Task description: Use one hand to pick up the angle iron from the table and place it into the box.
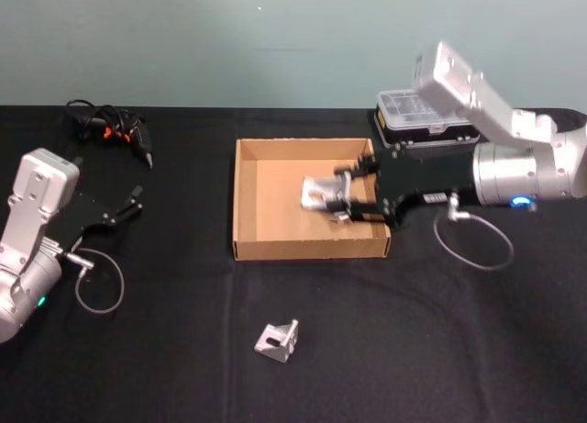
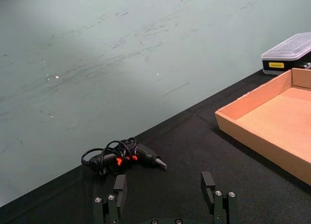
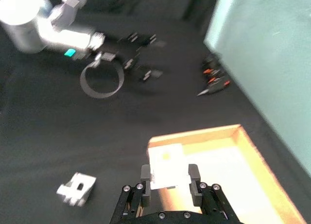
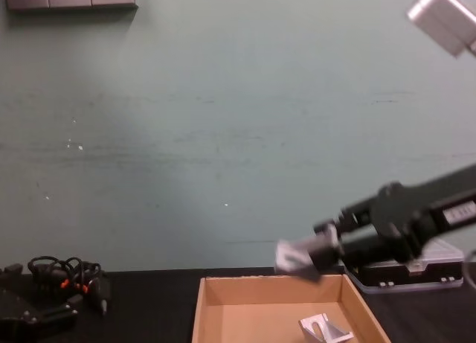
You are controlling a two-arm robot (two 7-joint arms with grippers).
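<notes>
My right gripper [image 1: 335, 198] is shut on a silver angle iron [image 1: 314, 194] and holds it above the floor of the tan cardboard box [image 1: 243, 203]. From the chest, that held angle iron [image 4: 294, 257] hangs over the box [image 4: 208, 298], with another angle iron [image 4: 325, 329] lying inside on the floor. In the right wrist view the fingers [image 3: 146, 178] clamp the bracket [image 3: 165, 163] over the box. One more angle iron [image 1: 277, 340] lies on the black table [image 1: 440, 350] in front of the box. My left gripper [image 1: 133, 205] rests open at the left, holding nothing.
A black case with a clear lid [image 1: 417, 116] stands behind the right arm, by the box's far right corner. A black tool with orange marks and a coiled cable [image 1: 110, 128] lies at the back left. Cable loops hang from both wrists.
</notes>
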